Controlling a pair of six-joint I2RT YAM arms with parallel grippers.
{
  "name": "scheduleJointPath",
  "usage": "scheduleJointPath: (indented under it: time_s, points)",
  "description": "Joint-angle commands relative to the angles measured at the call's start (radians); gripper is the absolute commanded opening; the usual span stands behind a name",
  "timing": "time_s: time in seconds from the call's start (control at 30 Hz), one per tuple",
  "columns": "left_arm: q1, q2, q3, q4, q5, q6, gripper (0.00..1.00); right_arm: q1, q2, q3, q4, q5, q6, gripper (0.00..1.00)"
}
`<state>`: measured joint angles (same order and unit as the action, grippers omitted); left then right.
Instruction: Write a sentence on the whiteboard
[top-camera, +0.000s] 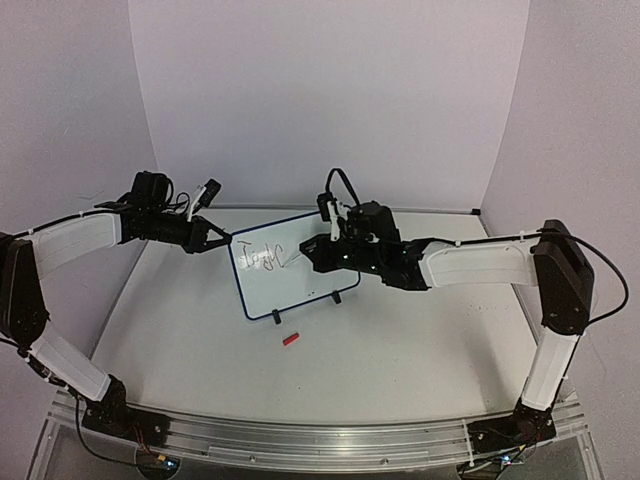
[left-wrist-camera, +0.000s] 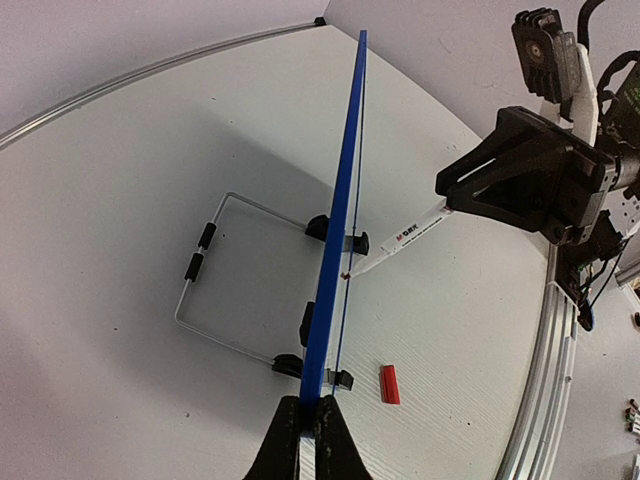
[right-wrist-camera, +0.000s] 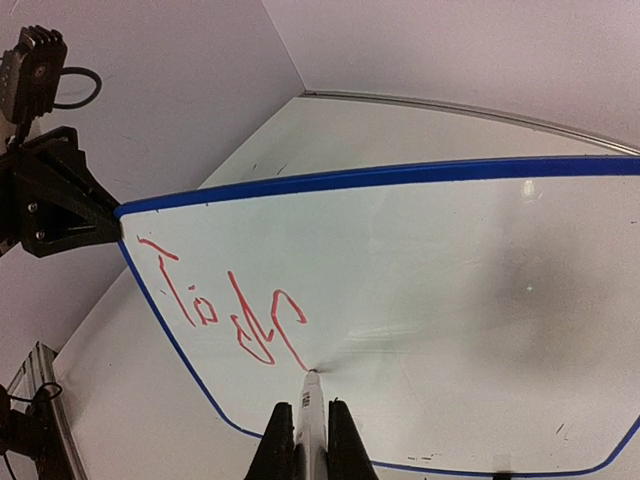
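Your whiteboard (top-camera: 300, 288) stands upright in the middle of the desk (top-camera: 420, 345), a little left of centre, with its writing face turned towards the near right. It rests on small black feet (top-camera: 337, 296). The left wrist view shows a wire stand (left-wrist-camera: 200, 300) lying flat on the desk behind it.

Your left pincer (left-wrist-camera: 309, 408) is closed on the whiteboard's blue frame. It pinches the upper left corner, and its two fingers press either side of the thin edge.

Your right pincer (right-wrist-camera: 310, 418) is closed around a white marker (right-wrist-camera: 311, 400), which sticks straight out between the fingers. The marker's tip touches the board face just to the right of the last stroke, about halfway down the board.

The sentence (right-wrist-camera: 225, 305) so far is a single row of scrawly red strokes in the upper left part of the board. The first letters read "Tod", and the one shape after them is too loose to read for certain. The right half of the board is bare white.

A small red piece (top-camera: 291, 339) lies on the desk just in front of the board, near its lower left corner and apart from both arms.
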<state>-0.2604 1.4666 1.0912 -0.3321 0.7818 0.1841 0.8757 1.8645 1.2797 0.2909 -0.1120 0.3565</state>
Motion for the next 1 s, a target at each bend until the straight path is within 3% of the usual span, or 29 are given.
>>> scheduleJointPath:
  time_s: [0.0,0.97]
  points:
    - [-0.005,-0.032,0.024,-0.004,0.0,0.009,0.0,-0.004,-0.04,0.048,0.061,0.039,-0.008,0.0]
    - [-0.004,-0.032,0.024,-0.005,-0.001,0.011,0.0,-0.002,-0.062,-0.018,0.069,0.044,-0.002,0.0]
